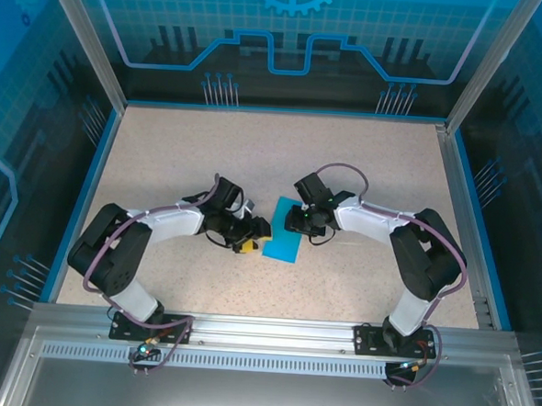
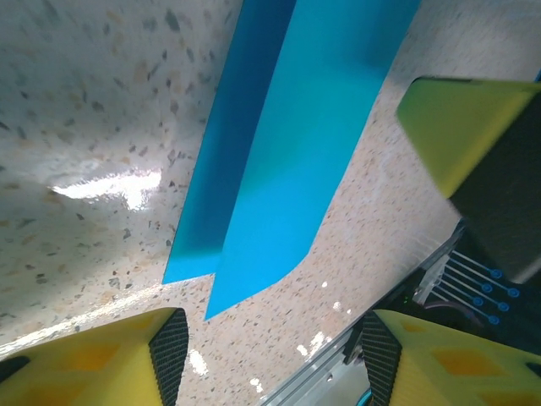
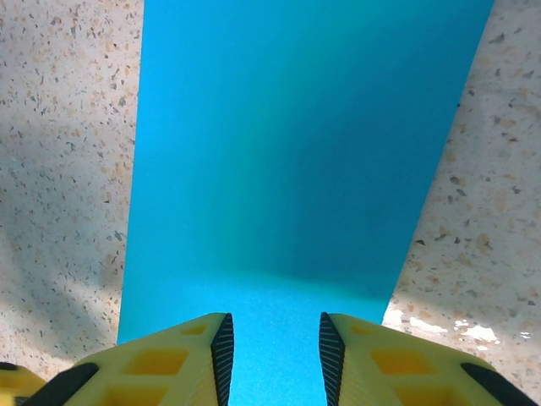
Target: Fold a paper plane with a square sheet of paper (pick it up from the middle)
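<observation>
The square sheet of paper [image 1: 280, 244] lies at the table's middle, folded into a narrow turquoise strip. In the left wrist view the paper [image 2: 287, 161] shows two layers, the upper flap standing slightly off the lower one. My left gripper [image 1: 253, 238] sits at the strip's left edge, open [image 2: 272, 348], with bare table between its fingers. My right gripper [image 1: 299, 225] rests over the strip's upper part. Its jaws [image 3: 272, 348] stand apart, tips down on or just over the paper [image 3: 296, 152], gripping nothing. A yellow finger [image 2: 452, 127] of the right gripper shows beside the paper.
The speckled table [image 1: 210, 153] is walled by blue transparent panels with metal posts. An aluminium rail [image 1: 272, 336] carrying both arm bases runs along the near edge. Free table surface lies all round the paper.
</observation>
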Robot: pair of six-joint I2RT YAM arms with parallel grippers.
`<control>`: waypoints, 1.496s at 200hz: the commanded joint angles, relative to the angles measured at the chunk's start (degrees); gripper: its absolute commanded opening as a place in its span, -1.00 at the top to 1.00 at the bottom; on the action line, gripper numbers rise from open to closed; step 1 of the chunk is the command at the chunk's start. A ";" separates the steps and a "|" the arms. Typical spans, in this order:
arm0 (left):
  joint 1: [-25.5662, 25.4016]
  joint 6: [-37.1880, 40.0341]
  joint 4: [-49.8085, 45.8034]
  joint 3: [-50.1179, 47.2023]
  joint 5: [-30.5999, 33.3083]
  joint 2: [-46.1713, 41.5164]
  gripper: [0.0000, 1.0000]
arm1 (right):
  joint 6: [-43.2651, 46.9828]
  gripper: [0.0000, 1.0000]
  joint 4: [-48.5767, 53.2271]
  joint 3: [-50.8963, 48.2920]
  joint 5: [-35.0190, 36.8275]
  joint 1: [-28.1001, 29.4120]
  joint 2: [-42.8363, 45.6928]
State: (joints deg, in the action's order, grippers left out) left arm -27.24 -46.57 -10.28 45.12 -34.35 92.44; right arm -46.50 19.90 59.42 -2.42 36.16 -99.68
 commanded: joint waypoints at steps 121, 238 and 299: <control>-2.50 0.37 1.35 3.33 -4.64 2.79 0.05 | 0.23 0.41 -3.03 -0.69 -5.99 -1.86 -3.94; -3.33 0.04 5.32 6.28 -5.51 5.51 0.14 | -0.01 0.51 -2.75 -0.86 -7.24 -1.96 -4.98; -3.34 0.28 6.02 6.20 -2.53 7.53 0.36 | -0.01 0.50 -5.50 -4.58 -8.92 -3.86 4.66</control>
State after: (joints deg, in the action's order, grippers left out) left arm -30.28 -46.54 -4.56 50.37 -38.37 99.29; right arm -46.50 15.49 56.55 -9.87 33.89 -100.75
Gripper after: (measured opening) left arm 0.348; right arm 0.245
